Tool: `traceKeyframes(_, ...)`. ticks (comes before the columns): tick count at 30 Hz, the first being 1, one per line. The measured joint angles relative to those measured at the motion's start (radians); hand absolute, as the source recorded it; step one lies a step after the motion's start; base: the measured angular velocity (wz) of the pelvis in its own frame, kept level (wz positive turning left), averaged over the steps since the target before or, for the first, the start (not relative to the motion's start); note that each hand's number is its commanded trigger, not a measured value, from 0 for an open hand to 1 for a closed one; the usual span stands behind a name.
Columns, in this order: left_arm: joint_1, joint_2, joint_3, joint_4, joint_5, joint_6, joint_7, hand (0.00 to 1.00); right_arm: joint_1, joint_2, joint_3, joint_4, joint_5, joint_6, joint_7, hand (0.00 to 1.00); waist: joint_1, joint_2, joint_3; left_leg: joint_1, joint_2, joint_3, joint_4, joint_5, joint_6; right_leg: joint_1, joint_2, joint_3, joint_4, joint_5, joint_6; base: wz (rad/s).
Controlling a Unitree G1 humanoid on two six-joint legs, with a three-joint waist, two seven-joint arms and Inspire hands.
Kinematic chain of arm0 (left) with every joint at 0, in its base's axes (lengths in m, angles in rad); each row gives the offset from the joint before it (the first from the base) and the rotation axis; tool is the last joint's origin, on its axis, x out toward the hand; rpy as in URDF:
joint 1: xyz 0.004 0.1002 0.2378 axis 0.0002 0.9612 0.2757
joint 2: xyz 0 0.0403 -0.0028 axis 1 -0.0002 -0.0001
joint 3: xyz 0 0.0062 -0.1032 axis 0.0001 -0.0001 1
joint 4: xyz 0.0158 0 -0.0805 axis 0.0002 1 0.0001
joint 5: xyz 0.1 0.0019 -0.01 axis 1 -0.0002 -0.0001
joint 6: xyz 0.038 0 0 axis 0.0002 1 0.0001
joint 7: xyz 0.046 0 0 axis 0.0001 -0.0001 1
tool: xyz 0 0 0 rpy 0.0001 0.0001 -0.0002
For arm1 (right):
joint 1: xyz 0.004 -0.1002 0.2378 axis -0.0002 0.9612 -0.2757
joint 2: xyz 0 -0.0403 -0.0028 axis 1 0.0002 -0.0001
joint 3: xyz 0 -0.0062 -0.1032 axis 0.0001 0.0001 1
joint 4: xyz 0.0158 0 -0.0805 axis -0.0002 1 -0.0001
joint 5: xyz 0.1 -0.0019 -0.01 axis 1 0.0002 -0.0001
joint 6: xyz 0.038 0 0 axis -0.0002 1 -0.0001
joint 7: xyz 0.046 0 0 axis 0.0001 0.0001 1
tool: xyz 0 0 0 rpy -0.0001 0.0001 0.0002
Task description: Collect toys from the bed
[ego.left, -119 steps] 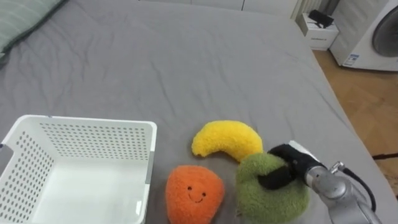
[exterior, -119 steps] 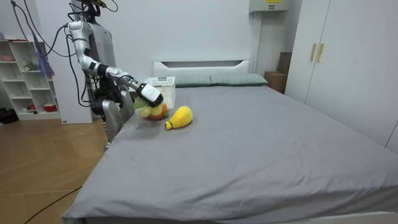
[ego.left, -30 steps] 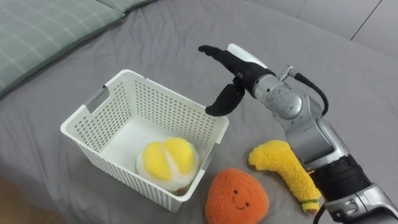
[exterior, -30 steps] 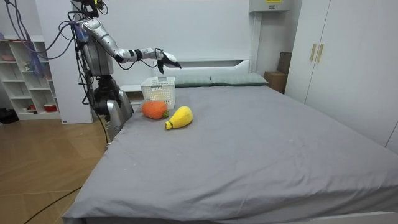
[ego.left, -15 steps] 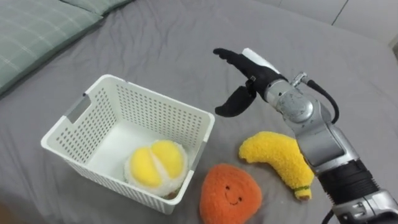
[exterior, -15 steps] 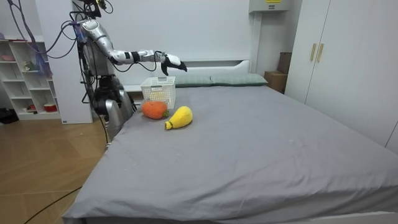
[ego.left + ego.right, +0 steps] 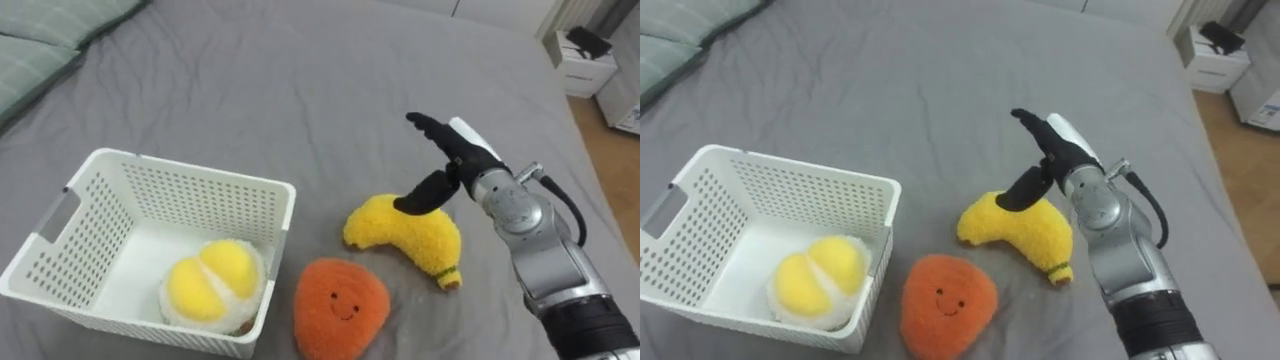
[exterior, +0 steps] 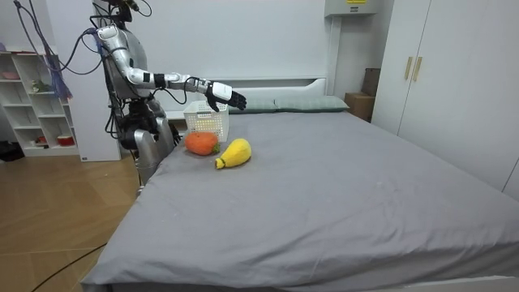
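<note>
A white perforated basket (image 7: pixel 250 195) sits on the grey bed (image 7: pixel 300 90) at the left, with a round plush toy showing yellow lobes (image 7: pixel 205 280) inside it. To its right lie an orange plush with a smiling face (image 7: pixel 340 305) and a yellow plush banana (image 7: pixel 405 232). My right hand (image 7: pixel 450 150) hovers open well above the banana's far end, fingers straight, thumb pointing down, holding nothing. In the room view I stand at the bed's corner with the right hand (image 8: pixel 220 96) stretched out over the basket (image 8: pixel 207 120) and the banana (image 8: pixel 233 152).
A green checked pillow (image 7: pixel 45 35) lies at the bed's far left. A white bedside unit (image 7: pixel 580 55) stands beyond the bed's right edge, over wooden floor. Wide bare grey sheet spreads beyond the toys.
My open right hand has swung from beside the basket's far rim to the right and down, over the banana. The head camera has shifted, so the whole scene moved left.
</note>
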Motion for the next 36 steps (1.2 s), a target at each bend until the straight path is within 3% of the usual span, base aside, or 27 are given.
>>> traceKeyframes(6,0.008,0.018,-0.015,0.009,0.0,-0.001,0.0,0.0,0.045,-0.006,0.0,0.028,0.03,-0.004,-0.033,0.0,-0.018,-0.004,-0.003,-0.005,0.005,0.012,0.0,0.0,-0.001,-0.012,0.005,0.011,0.003,0.004,-0.004,-0.06)
traceKeyframes(9,0.005,0.025,-0.042,0.025,-0.018,-0.011,0.008,0.0,0.044,-0.006,0.0,0.158,0.043,-0.037,-0.077,0.0,-0.019,-0.009,-0.0051,-0.007,0.006,0.012,0.001,-0.001,-0.002,-0.014,0.006,0.012,0.004,0.004,-0.004,0.0)
traceKeyframes(14,-0.031,0.039,-0.081,0.052,-0.049,-0.03,0.004,0.0,0.027,-0.007,0.001,0.29,0.043,-0.058,-0.118,0.0,-0.017,-0.015,-0.0046,-0.089,0.006,0.02,0.028,0.0,-0.003,-0.106,0.005,0.022,0.042,0.007,-0.008,-0.08)
traceKeyframes(18,-0.09,0.064,-0.163,0.112,-0.133,-0.056,0.003,0.0,-0.049,-0.007,0.006,0.443,0.051,-0.098,-0.172,0.0,-0.015,-0.019,0.0028,-0.147,0.003,0.027,0.035,0.008,-0.005,-0.17,0.005,0.023,0.052,0.011,-0.013,-0.04)
traceKeyframes(19,-0.098,0.068,-0.178,0.116,-0.146,-0.063,0.003,0.0,-0.069,-0.008,0.01,0.473,0.061,-0.111,-0.184,0.0,-0.015,-0.018,0.0094,-0.16,0.003,0.027,0.035,0.01,-0.006,-0.182,0.005,0.023,0.054,0.012,-0.015,0.0)
traceKeyframes(24,-0.137,0.073,-0.18,0.13,-0.172,-0.09,-0.006,0.0,-0.167,-0.009,0.013,0.611,0.076,-0.148,-0.219,0.0,-0.004,-0.031,0.0217,-0.223,0.005,0.024,0.032,0.022,-0.01,-0.246,0.008,0.021,0.055,0.017,-0.022,0.01)
traceKeyframes(36,-0.204,0.08,-0.218,0.196,-0.236,-0.119,-0.046,0.0,-0.22,-0.025,0.067,0.728,0.11,-0.185,-0.236,0.0,0.022,-0.042,0.0323,-0.295,0.009,0.006,0.033,0.023,-0.011,-0.312,0.005,0.008,0.049,0.017,-0.023,0.02)
